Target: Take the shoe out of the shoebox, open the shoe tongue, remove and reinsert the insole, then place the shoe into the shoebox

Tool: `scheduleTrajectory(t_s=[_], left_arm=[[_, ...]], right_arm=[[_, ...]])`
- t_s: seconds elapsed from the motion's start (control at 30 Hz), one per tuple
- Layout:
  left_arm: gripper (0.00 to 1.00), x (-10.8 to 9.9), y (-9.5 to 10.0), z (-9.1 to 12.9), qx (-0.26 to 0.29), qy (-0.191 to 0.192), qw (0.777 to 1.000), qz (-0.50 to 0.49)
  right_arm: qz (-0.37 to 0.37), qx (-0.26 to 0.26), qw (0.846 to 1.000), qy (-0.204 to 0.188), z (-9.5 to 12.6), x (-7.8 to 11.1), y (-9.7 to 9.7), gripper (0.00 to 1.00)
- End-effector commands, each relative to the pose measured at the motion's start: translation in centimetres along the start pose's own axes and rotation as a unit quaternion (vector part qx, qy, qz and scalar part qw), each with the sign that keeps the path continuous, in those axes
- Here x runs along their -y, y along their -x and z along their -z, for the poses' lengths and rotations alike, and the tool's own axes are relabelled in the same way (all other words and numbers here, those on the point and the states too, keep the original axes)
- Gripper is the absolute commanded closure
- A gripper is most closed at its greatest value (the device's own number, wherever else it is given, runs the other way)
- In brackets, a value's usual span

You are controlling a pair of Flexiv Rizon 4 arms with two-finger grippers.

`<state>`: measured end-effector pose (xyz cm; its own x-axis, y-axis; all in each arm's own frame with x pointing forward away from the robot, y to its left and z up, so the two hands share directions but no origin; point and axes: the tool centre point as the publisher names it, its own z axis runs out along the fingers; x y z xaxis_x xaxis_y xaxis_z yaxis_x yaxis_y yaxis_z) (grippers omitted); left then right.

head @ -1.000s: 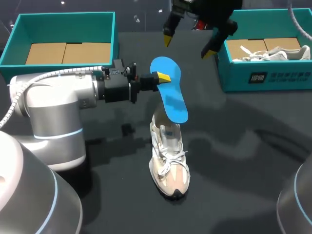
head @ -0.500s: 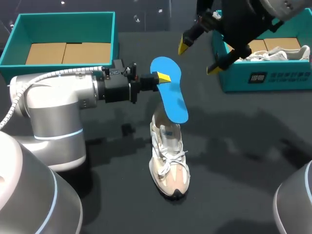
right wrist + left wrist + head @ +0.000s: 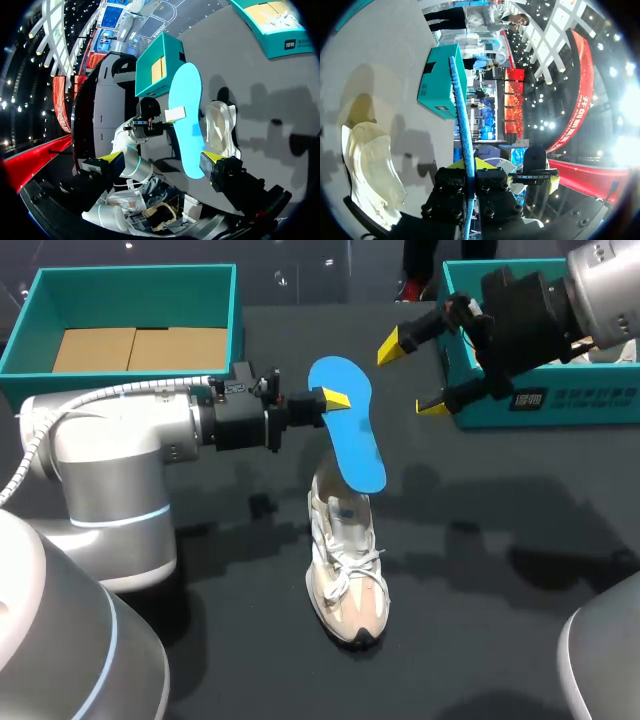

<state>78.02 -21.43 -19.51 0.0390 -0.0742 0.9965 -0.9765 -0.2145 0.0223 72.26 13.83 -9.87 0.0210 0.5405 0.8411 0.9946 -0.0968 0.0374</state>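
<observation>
The insole (image 3: 352, 430) is clenched in my left fingers (image 3: 333, 398), which grip it by one edge near its upper rounded end. Its long axis slants from that end, just past my fingertips, down to the heel opening of the shoe (image 3: 345, 565) below them. It is bright blue, flat and smooth. From my left wrist it shows edge-on, a thin blue line running straight out between my fingers. Its lower end overlaps the shoe's collar in the head view, and I cannot tell whether it touches the shoe or sits inside it. I also cannot tell which end is the heel.

The shoe stands upright on its sole on the dark table (image 3: 480, 570), below and a little ahead of my left fingers. Its toe points at the near edge and its heel away. It is cream, with pinkish-beige panels over the toe, white laces and a dark tip at the sole.

My right fingers (image 3: 414, 374) are spread wide and grasp nothing. They hang in the air, pointing at the insole's upper end, well apart from it. Just behind them stands the right shoebox (image 3: 560, 400), teal, partly hidden by my right arm and cut off at the edge. A second white shoe (image 3: 277, 19) lies inside it. The left shoebox (image 3: 130, 275), teal with cardboard on its floor, sits behind my left arm.
</observation>
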Motion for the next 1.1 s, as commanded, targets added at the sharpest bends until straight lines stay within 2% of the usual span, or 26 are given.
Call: scheduleTrajectory(t_s=[0.03,0.37,0.6,0.87,1.1], left_arm=[[1.00,-0.1,0.0,0.0,0.001,0.000,1.000,0.000],[1.00,-0.1,0.0,0.0,0.001,0.000,1.000,0.000],[1.00,-0.1,0.0,0.0,0.001,0.000,1.000,0.000],[1.00,1.2,-0.7,1.1,-0.019,0.015,0.995,-0.095],[1.00,2.5,-1.9,2.1,-0.050,0.027,0.972,-0.229]], right_arm=[[-0.004,-0.140,0.990,-0.001,-0.8,0.1,0.6,0.00],[-0.010,-0.177,0.984,-0.010,-2.1,0.3,1.8,0.00],[-0.016,-0.184,0.983,-0.015,-2.5,0.1,2.2,0.00],[-0.024,-0.198,0.980,-0.017,-2.8,0.1,2.7,0.00],[-0.025,-0.203,0.979,-0.017,-2.8,0.0,2.8,0.00]])
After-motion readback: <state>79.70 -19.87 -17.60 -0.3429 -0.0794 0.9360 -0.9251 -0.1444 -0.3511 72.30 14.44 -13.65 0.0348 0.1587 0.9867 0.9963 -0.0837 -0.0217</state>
